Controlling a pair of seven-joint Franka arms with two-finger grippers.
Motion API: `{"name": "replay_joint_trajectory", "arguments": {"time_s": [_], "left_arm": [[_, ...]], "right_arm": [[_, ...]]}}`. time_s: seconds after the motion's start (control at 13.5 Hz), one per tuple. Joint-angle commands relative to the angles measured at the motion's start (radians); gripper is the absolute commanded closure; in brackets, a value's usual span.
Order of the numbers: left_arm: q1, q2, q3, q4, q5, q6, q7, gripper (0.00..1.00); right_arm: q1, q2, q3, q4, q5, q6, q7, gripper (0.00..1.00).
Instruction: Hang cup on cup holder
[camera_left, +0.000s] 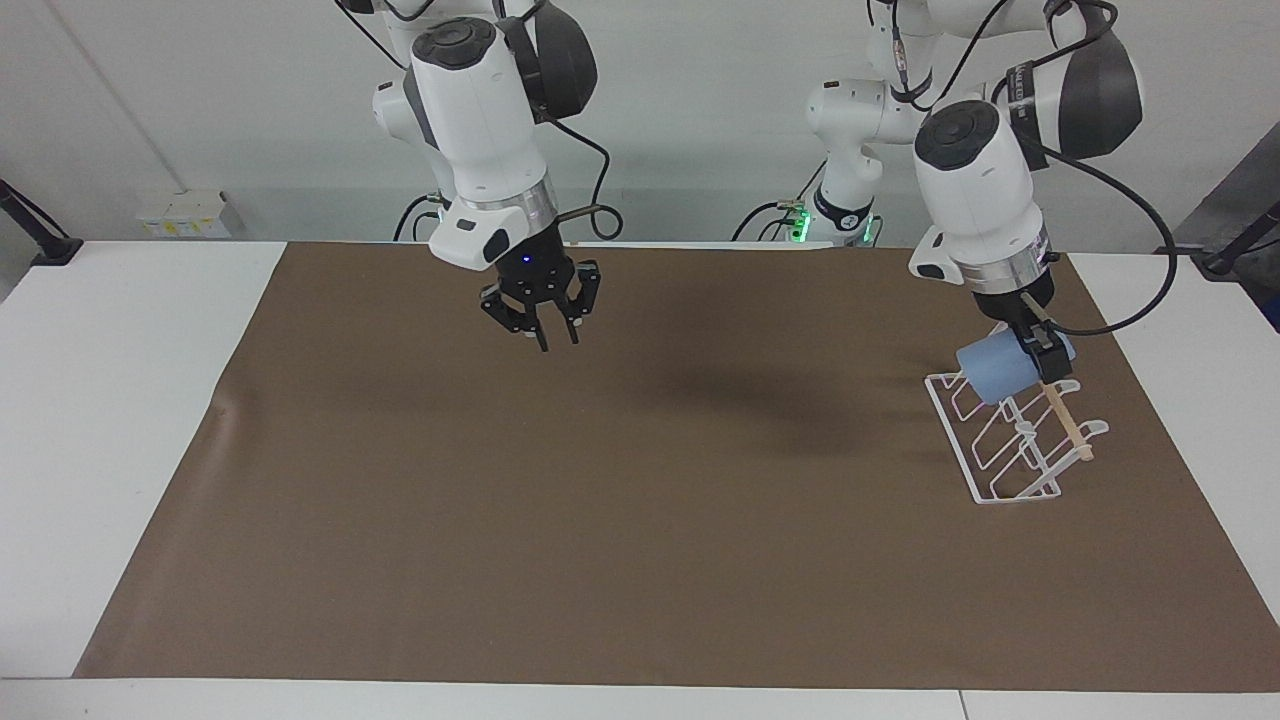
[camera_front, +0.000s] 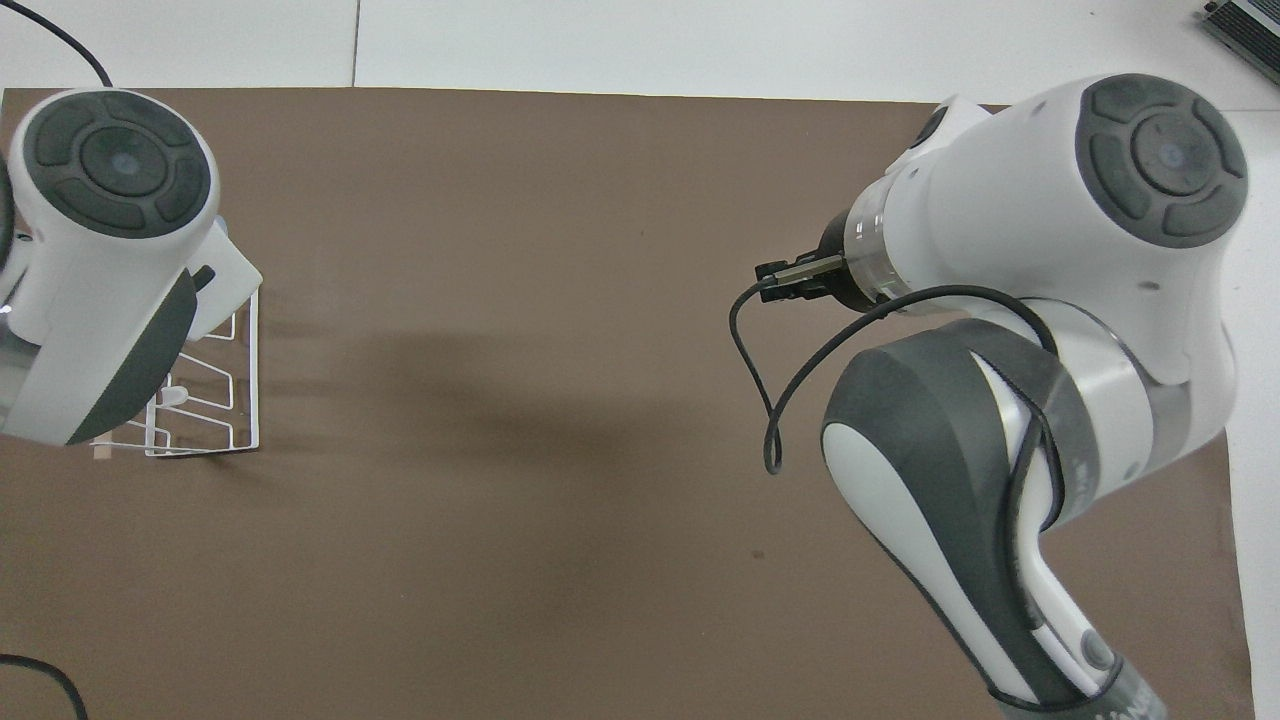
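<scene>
The light blue cup (camera_left: 992, 370) lies on its side in my left gripper (camera_left: 1047, 360), which is shut on its base end. The cup's rim tilts down toward the right arm's end of the table. It is high above the table, by the end of the white wire cup holder (camera_left: 1008, 448) that is farthest from the robots. In the overhead view the left arm hides the cup, and only part of the cup holder (camera_front: 215, 405) shows. My right gripper (camera_left: 553, 338) is open and empty, pointing down above the mat.
A brown mat (camera_left: 620, 520) covers most of the white table (camera_left: 110, 400). The cup holder's wooden rod (camera_left: 1065, 420) runs along its top. The right arm's black cable (camera_front: 765, 400) loops down beside its wrist.
</scene>
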Motion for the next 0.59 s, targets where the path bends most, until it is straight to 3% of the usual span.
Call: {"name": "replay_joint_trajectory", "arguments": {"time_s": [0.0, 0.3, 0.52], "left_arm": [[-0.004, 0.004, -0.001, -0.043, 0.121, 0.034, -0.107, 1.00], [-0.005, 0.006, -0.001, -0.100, 0.245, 0.047, -0.107, 1.00], [-0.005, 0.056, 0.001, -0.095, 0.332, 0.036, -0.120, 1.00]], "right_arm": [[-0.057, -0.012, 0.001, 0.006, -0.052, -0.091, -0.020, 0.63], [-0.194, -0.035, 0.004, -0.056, -0.055, -0.102, -0.127, 0.59], [-0.237, -0.070, 0.002, -0.156, -0.055, -0.061, -0.155, 0.56]]}}
